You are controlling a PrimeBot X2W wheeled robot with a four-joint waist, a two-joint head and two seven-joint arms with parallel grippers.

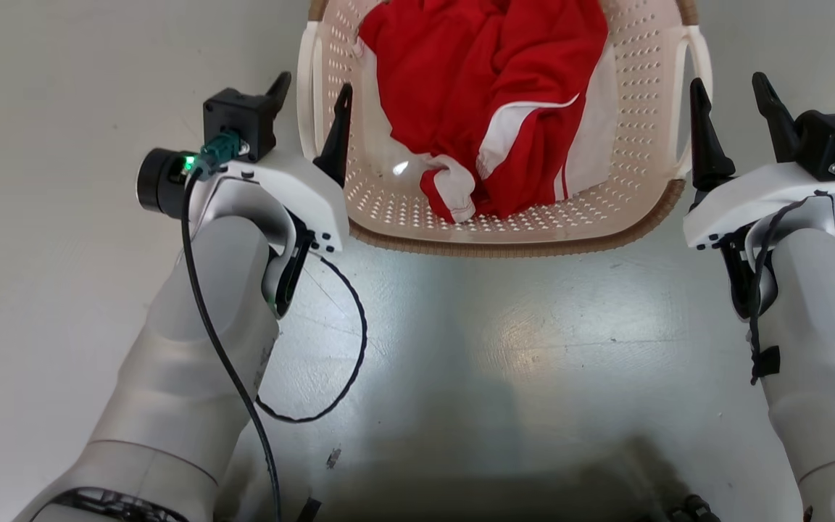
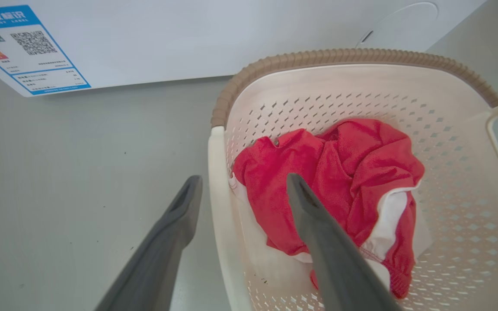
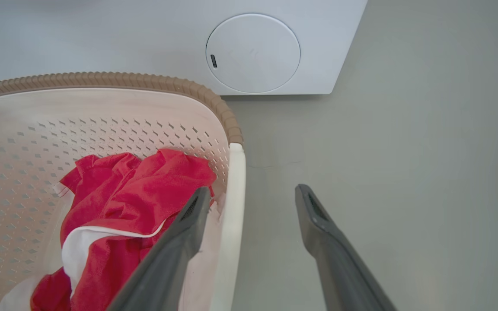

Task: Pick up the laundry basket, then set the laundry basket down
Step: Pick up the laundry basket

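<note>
In the head view's upper middle, the laundry basket [image 1: 642, 145] is sitting on the floor [image 1: 461, 348] while the left gripper [image 1: 314, 83] and right gripper [image 1: 727, 80], both spread wide, are straddling its side handles [image 1: 306, 109], so the grasping step seems to be underway, calling next for closing together and lifting evenly.

My pale grey forearms [image 1: 200, 348] carry white wrist shells [image 1: 294, 188]; my left gripper [image 1: 315, 82] is dark-fingered. Beside its black camera block [image 1: 236, 119]: teal plug [image 1: 218, 148], green light [image 1: 188, 162], black cable [image 1: 345, 348].

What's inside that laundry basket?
A crumpled red garment with white trim lies in the laundry basket. Anything beneath the cloth, and the basket bottom under it, is covered.
</note>
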